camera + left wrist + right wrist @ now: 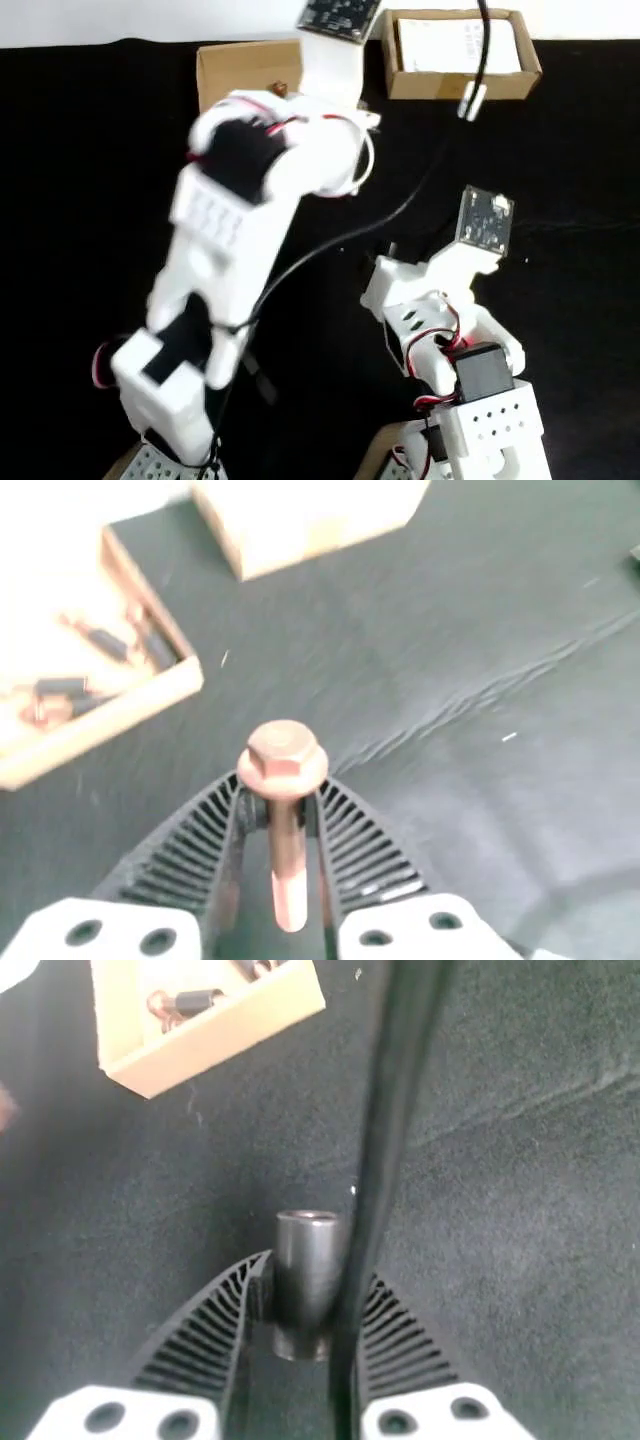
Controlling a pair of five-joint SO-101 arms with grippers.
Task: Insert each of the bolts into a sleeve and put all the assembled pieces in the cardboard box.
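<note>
Cardboard box (215,1032) with a few sleeved bolts (190,1002) inside

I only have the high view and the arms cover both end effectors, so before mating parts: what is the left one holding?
Observer: The left end effector is shut on a copper-coloured bolt, head pointing away from the wrist.
Operator: And the right?
Observer: The right end effector is shut on a dark sleeve.
Operator: Anything boxed?
Observer: The cardboard box holds a few assembled pieces.
</note>
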